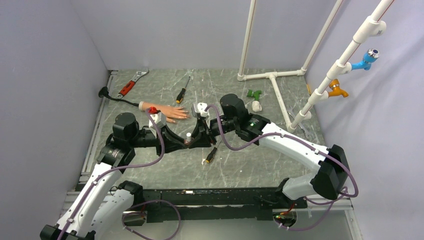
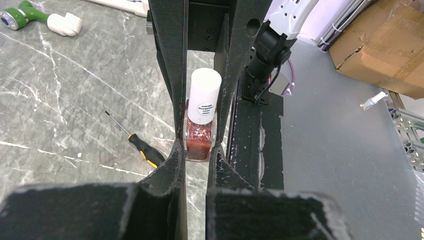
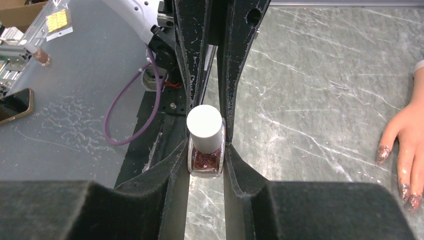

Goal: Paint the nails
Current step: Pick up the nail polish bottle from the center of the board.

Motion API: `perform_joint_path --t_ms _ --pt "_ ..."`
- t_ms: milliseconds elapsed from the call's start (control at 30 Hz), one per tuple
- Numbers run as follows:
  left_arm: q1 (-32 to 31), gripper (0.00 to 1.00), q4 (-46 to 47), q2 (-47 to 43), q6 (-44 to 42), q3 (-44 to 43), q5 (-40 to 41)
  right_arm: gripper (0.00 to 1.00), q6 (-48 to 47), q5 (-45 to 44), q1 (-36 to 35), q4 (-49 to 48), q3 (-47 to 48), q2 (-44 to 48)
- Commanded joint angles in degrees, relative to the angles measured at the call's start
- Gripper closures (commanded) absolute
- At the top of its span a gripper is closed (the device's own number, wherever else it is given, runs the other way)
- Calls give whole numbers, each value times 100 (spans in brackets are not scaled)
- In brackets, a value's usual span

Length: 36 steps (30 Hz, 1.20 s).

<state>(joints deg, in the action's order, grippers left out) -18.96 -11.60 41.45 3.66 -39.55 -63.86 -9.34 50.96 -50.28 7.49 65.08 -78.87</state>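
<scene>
I am gripping the white-capped glass polish bottle (image 2: pixel 204 107) in left pincer (image 2: pixel 200 149) and right pincer (image 3: pixel 206 161), while the tiny nails (image 3: pixel 384 153) of the flesh-coloured rubber hand (image 3: pixel 412 132), likely stiff, brush-touch only, are lying at the right-wrist view's right edge.

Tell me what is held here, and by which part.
The polish bottle, by its glass body: the left gripper clamps it, and the right gripper pinches its sides too.

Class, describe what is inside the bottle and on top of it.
Inside the bottle, red glittery polish shows through the glass. A white cap sits on top. Whatever lies under the cap is covered.
</scene>
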Motion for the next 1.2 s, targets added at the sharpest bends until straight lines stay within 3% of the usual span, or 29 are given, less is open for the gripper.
perform_joint_path --t_ms 0,100,167,400,667,967,1167 --pt "-46 84 303 -86 80 -133 136 96 -101 115 -152 -383 182 -46" --pt "-38 63 348 -140 111 -110 196 100 -86 102 -149 -344 217 -87" --pt "-46 57 380 -170 133 -97 189 100 -62 88 -153 -357 216 -93" --pt "-39 58 442 -221 148 -79 177 100 -103 99 -152 -274 251 -125" --pt "-46 70 339 -147 46 -86 202 100 -22 13 -155 -441 190 -30" --pt "-45 68 202 -180 -45 -106 285 100 98 -356 -149 -614 110 163" --pt "-46 56 165 -235 -61 -107 307 100 179 -519 -148 -655 71 227"
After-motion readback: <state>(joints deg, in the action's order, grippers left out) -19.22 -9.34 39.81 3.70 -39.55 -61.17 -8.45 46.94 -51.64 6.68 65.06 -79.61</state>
